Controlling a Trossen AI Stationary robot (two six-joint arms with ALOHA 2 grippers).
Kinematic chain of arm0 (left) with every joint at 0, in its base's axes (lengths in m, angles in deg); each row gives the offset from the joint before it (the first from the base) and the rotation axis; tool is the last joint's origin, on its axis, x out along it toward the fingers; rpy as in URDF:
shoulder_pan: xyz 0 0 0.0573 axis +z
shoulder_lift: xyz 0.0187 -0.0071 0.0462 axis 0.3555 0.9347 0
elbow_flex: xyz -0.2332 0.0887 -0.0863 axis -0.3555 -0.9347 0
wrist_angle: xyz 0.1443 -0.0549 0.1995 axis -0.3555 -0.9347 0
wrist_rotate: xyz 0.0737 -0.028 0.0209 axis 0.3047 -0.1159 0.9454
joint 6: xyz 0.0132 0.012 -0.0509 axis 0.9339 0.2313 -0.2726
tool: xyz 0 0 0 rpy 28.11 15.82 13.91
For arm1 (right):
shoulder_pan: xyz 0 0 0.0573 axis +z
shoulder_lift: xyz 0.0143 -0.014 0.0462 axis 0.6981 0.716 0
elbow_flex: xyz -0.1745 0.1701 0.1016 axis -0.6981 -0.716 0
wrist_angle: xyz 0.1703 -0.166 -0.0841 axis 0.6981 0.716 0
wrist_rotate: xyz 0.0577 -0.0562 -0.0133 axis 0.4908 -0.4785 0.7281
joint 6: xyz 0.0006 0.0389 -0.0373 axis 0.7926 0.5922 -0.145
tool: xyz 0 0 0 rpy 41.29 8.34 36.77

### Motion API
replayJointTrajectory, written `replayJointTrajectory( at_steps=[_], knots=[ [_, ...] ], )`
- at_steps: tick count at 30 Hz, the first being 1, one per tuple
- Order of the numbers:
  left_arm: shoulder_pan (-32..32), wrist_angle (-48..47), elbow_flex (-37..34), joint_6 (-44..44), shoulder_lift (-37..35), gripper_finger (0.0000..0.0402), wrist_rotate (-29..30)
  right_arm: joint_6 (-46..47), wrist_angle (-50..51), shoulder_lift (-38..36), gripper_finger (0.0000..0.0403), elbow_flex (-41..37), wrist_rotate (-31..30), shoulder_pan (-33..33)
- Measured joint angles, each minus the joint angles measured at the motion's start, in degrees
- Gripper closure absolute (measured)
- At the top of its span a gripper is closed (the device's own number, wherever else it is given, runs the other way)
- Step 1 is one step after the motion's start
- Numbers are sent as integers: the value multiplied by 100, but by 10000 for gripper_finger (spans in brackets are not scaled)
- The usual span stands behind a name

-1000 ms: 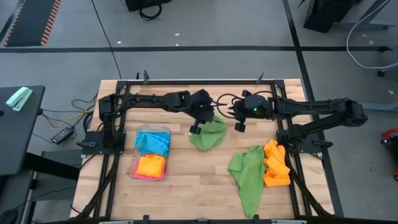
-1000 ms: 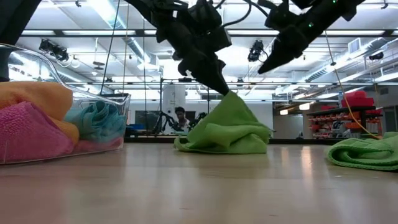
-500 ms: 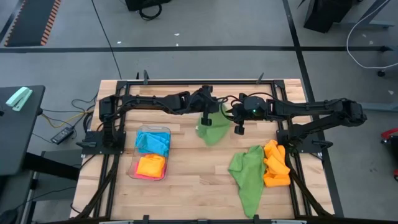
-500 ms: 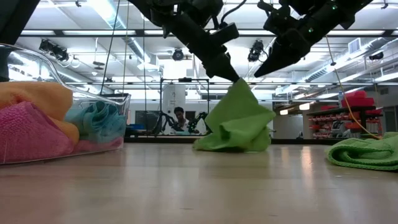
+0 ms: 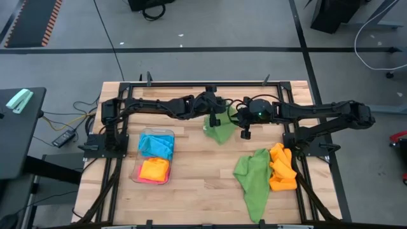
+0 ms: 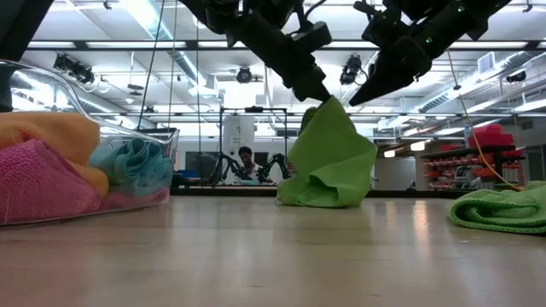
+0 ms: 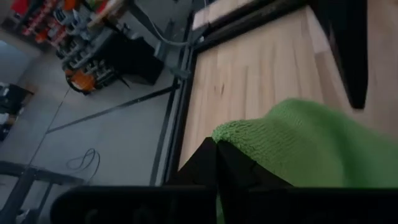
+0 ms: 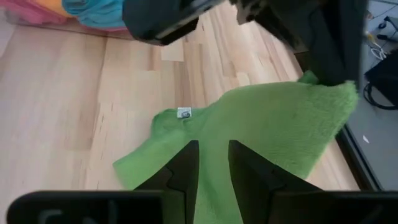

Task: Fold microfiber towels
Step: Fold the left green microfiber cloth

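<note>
Green towel (image 6: 328,158) pinched in closed left tool (image 6: 322,92); white tag (image 8: 184,112) unreadable; right tool (image 8: 211,163) slightly apart.

No text can be read; the green towel's (image 8: 249,137) small tag (image 8: 183,112) is illegible.

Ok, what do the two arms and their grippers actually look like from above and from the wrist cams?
Both arms are black, slim and jointed, with black cables looping between them near the wrists. The left gripper and right gripper are black too, each with two flat, blunt fingers. A small green light glows on the right arm's wrist. No other markings show.
</note>
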Motion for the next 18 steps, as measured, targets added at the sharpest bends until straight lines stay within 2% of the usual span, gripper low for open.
replayJointTrajectory(
  at_steps=[5, 8, 18],
  knots=[
    [-8, 76, 0, 9, -5, 396, -245, -25, 15, 0, 307, 0, -1, 0],
    [3, -48, 0, -62, -7, 395, -680, -81, 13, 0, 307, 0, -4, 0],
    [-110, -1057, 0, -38, -9, 348, -2245, 61, 368, 0, 307, 0, -198, -4]
  ],
)
